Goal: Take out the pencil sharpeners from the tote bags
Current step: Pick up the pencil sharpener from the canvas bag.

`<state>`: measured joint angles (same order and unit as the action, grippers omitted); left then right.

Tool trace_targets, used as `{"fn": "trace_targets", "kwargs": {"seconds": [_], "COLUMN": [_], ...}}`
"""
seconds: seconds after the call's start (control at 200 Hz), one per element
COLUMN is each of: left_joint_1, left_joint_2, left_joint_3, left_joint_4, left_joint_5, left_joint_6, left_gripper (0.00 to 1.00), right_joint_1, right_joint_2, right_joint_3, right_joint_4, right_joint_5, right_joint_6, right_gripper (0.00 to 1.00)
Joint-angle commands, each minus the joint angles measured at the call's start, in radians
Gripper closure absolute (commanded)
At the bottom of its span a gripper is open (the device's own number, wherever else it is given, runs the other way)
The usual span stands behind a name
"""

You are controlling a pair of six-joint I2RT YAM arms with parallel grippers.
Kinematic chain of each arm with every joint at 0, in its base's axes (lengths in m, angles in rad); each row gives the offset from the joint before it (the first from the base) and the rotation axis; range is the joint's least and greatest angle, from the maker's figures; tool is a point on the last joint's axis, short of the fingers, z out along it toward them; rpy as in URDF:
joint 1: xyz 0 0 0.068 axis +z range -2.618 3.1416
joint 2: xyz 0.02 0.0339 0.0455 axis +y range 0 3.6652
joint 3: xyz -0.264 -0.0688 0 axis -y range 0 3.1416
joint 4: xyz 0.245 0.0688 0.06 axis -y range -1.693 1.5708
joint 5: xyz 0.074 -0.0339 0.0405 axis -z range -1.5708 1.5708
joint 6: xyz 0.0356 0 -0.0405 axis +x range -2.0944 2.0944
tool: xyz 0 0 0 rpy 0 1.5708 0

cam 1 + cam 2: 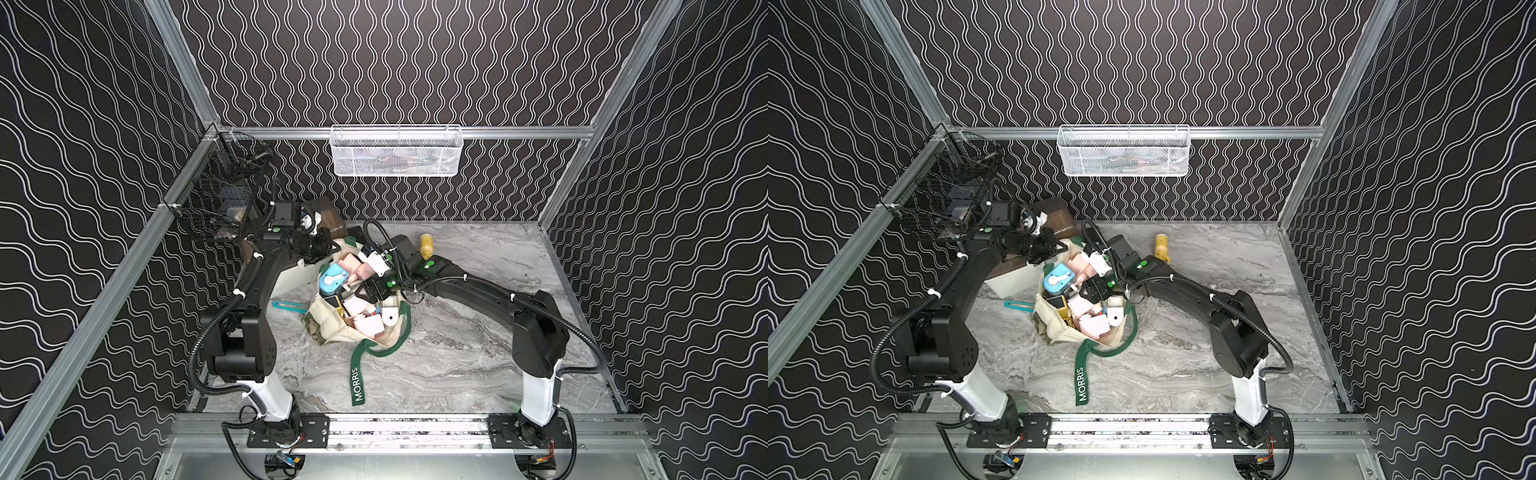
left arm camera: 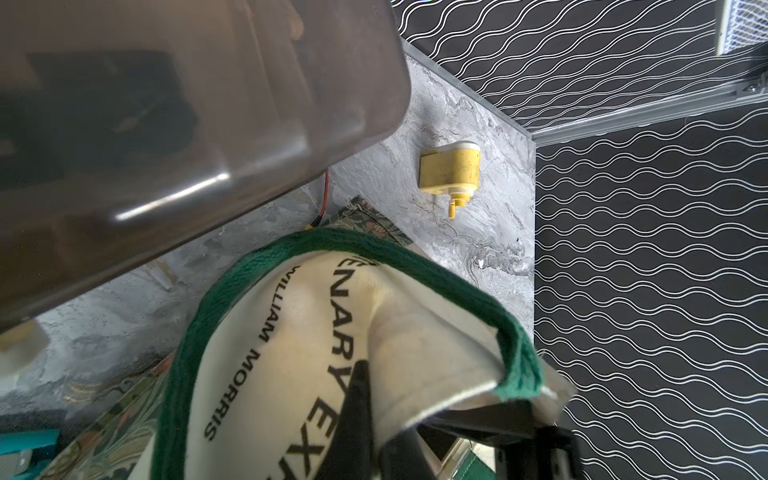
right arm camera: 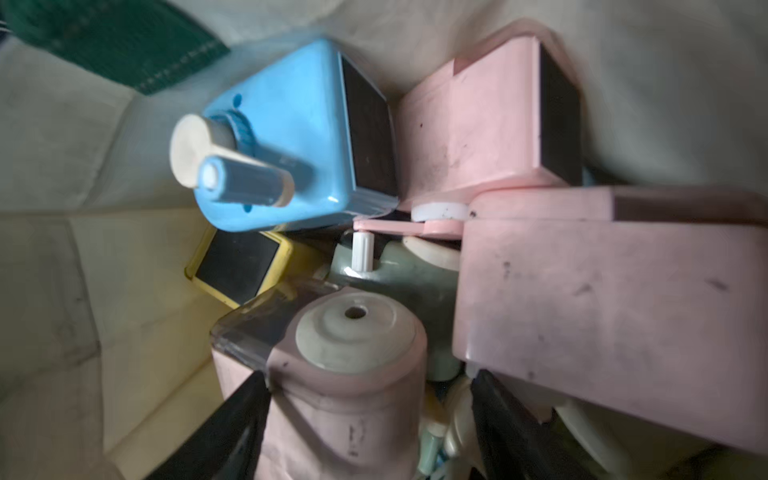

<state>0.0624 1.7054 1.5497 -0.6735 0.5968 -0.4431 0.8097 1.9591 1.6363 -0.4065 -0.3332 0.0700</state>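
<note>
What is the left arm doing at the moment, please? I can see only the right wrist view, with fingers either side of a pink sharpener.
Observer: The left gripper is shut on the far rim of the tote bag, holding it up.
Operator: Thank you. Are any sharpeners out of the bag?
Observer: Yes, one yellow sharpener lies on the table behind the bag.
Operator: Is anything else lying beside the bag?
Observer: A teal strip-shaped tool lies flat on the robot's left of it.
</note>
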Motion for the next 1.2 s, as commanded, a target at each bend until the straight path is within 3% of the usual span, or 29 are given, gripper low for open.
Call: {"fn": "trace_targets", "kwargs": {"seconds": [0.0,0.255,0.45,0.59,0.711,1.016,1.196], "left_joint_1": [0.003,0.001,0.001,0.001,0.001,0.001,0.001], "left_joint_2": [-0.004,-0.007,-0.009,-0.009,-0.010,-0.005,-0.007], "left_joint_3": [0.000,-0.004,-0.003,-0.003,-0.005,-0.002,-0.003], "left_joint_4": [-0.003,-0.001,-0.002,-0.003,-0.002,-0.006,-0.005], "left_joint_5": [-0.003,-0.002,-0.002,-0.002,-0.005,-0.007,-0.006], "left_joint_6": [0.018,0.018,0.018,0.018,0.018,0.020,0.018], "left_gripper": [1.00,1.00,1.00,1.00,1.00,1.00,1.00], "right_joint_1": [-0.004,-0.005,-0.005,-0.003,-0.001,0.012,0.042], "right_joint_2": [0.013,0.056,0.012,-0.055,-0.091,-0.008,0.006], "right_joint_3": [-0.014,-0.015,-0.051,-0.104,-0.140,-0.115,-0.132], "right_joint_4": [-0.054,-0.050,0.024,0.103,0.151,0.136,0.163], "right_joint_5": [-0.034,-0.154,-0.287,-0.346,-0.397,-0.328,-0.207], "right_joint_6": [0.005,0.025,0.050,0.088,0.106,0.099,0.056], "right_gripper": [0.17,0.16,0.22,0.33,0.35,0.33,0.32]}}
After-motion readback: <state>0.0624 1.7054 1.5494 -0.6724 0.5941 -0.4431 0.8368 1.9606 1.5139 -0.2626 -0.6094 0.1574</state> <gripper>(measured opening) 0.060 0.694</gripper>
